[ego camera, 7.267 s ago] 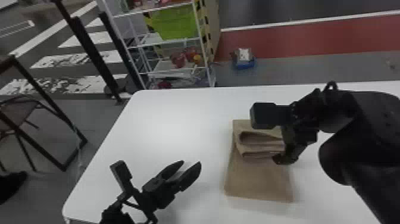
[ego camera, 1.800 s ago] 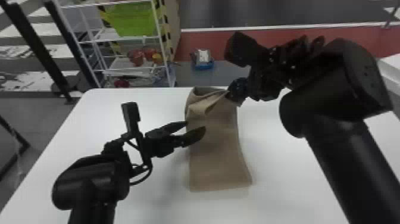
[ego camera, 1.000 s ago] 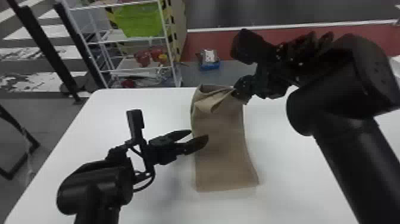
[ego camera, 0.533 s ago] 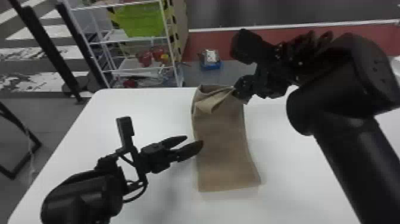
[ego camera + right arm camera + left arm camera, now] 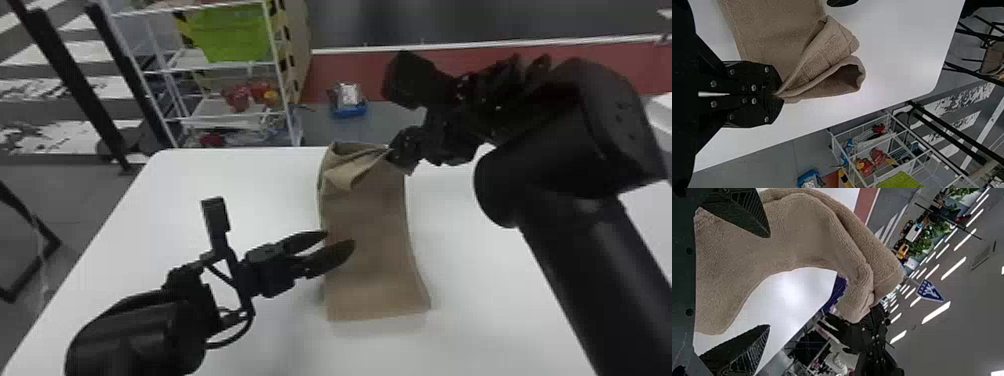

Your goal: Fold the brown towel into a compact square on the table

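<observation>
The brown towel [image 5: 367,250] is a long, narrow strip of ribbed, soft-looking cloth, its near part smooth and ending in a straight hem, its far part raised and gathered into loose folds, one curling round an open hollow. It runs from the far edge of the worktop [image 5: 500,280] toward the near side, its right side bowing gently inward. The right gripper [image 5: 392,154] is closed, its two fingers pressed together on a pinch of cloth at the towel's far right corner, and the creases fan out from there toward the left. The left gripper [image 5: 340,238] has its fingers spread apart with nothing gripped; its tips overlap the towel's left side about midway along, though whether they touch it I cannot tell.
</observation>
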{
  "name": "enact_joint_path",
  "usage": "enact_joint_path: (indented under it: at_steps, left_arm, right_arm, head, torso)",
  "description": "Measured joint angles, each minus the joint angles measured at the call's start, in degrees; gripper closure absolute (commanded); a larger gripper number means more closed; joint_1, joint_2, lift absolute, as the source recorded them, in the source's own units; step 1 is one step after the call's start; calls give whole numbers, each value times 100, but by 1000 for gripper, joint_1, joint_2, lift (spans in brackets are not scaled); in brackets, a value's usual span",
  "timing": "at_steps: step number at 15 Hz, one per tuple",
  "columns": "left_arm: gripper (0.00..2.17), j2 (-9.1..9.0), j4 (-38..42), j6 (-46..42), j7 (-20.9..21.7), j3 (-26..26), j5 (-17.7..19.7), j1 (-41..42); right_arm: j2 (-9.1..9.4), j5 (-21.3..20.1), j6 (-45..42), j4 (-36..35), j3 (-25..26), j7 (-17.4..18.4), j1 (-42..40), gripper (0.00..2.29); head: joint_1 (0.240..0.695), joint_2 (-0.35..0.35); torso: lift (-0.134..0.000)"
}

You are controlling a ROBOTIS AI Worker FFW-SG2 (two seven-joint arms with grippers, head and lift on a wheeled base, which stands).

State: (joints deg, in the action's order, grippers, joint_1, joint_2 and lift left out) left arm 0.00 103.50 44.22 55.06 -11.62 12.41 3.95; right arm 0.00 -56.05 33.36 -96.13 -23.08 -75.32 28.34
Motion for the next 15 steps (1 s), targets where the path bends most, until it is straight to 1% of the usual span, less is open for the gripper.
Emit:
enact_joint_path:
  at_steps: [4,8,15]
  left_arm:
    - [63,0,-221,-76,-131,229,-18,-246]
    - [63,0,-534,-113,-137,374,-107,-426]
    - [60,0,-912,-259,-199,359,-190,-649]
  right_arm:
    - [0,31,36,-39,-15,-25,-49,1328]
    - [0,56,90,-118,-5,-24,-81,1328]
    - [0,165,380,-589,-134,-190,-270,1328]
  head:
    - [695,103]
    - [695,91]
    - [695,108]
  torso:
    - [-134]
    - [-134]
    - [-134]
